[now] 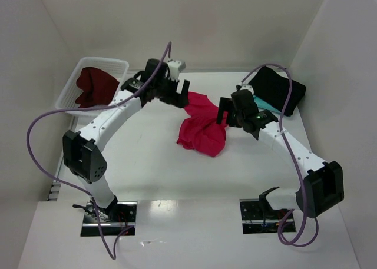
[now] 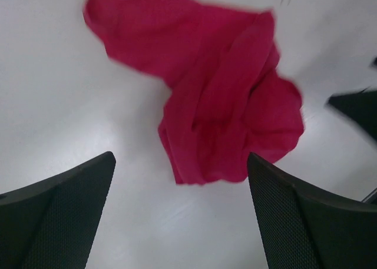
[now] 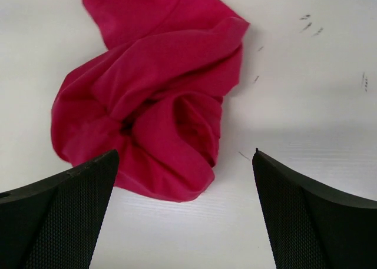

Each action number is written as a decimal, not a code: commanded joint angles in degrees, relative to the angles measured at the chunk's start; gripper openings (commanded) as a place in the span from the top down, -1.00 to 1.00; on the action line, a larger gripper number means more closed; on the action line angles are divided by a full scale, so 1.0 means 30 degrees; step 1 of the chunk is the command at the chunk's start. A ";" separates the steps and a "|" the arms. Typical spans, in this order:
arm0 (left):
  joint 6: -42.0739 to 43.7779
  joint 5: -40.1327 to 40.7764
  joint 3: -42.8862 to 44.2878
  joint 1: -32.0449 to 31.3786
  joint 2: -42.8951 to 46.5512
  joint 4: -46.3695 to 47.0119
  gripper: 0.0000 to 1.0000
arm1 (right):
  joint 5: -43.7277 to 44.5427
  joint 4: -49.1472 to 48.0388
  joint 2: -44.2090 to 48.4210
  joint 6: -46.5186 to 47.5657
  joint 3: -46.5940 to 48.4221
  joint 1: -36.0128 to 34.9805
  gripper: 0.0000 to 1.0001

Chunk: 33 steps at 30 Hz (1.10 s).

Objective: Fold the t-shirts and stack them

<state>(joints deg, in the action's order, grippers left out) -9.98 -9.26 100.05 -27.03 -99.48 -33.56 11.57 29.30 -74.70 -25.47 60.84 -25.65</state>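
Observation:
The crimson-pink t-shirt (image 1: 201, 125) lies crumpled in the middle of the table; it also shows in the left wrist view (image 2: 224, 98) and the right wrist view (image 3: 153, 98). My left gripper (image 1: 177, 93) is open and empty, just off the shirt's far left end. My right gripper (image 1: 227, 115) is open and empty, at the shirt's right side. The dark maroon t-shirt (image 1: 94, 85) lies bunched in the white basket (image 1: 121, 64). The black t-shirt (image 1: 277, 86) lies folded at the far right on the teal t-shirt (image 1: 268, 106), of which only an edge shows.
The white lattice basket stands at the far left corner. White walls close in the table on the left, back and right. Purple cables loop off both arms.

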 commanded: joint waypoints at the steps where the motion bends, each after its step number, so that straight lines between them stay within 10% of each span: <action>1: -0.2177 -0.0743 -0.4683 0.0017 0.0873 0.1311 -1.00 | 0.0307 -0.0797 0.1077 -0.0825 -0.0822 0.1106 -0.99; 25: -0.6664 0.3056 -0.9151 -0.2564 -0.2052 0.5855 -0.72 | -0.1397 -0.2882 0.0289 -0.1030 -0.2086 0.1343 -0.92; 27: -0.7073 0.2705 -0.9441 -0.2564 -0.2230 0.6263 -0.57 | -0.1397 -0.2882 0.0084 -0.1030 -0.2086 0.1343 -0.92; 33: -0.7514 0.3783 -0.9153 -0.2564 -0.1210 0.5652 0.77 | -0.1192 -0.3057 0.0084 -0.1030 -0.2262 0.1343 -0.92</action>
<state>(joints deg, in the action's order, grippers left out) -31.00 -1.23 70.94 -34.54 -106.26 -16.78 7.09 23.16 -74.46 -28.69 54.65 -21.69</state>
